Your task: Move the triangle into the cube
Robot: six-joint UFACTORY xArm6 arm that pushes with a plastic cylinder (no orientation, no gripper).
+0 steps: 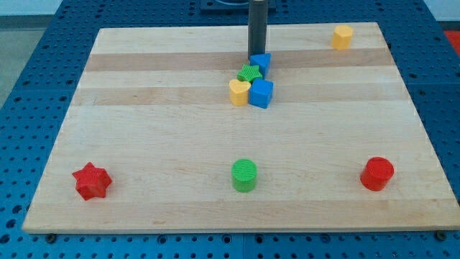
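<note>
Triangle (261,62) behind cube (262,93) — heart (238,92) at cube's left.

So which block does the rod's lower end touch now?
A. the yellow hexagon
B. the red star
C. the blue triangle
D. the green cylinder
C: my tip sits right at the top edge of the blue triangle, in the cluster at the board's upper middle.

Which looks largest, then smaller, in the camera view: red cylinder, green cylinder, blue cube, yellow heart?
1. Red cylinder block, largest.
2. Green cylinder block, slightly smaller.
3. Blue cube block.
4. Yellow heart block, close to the cube; unsure.
Both cylinders sit nearer the view's bottom, likely nearer the camera, so true sizes may be alike.
</note>
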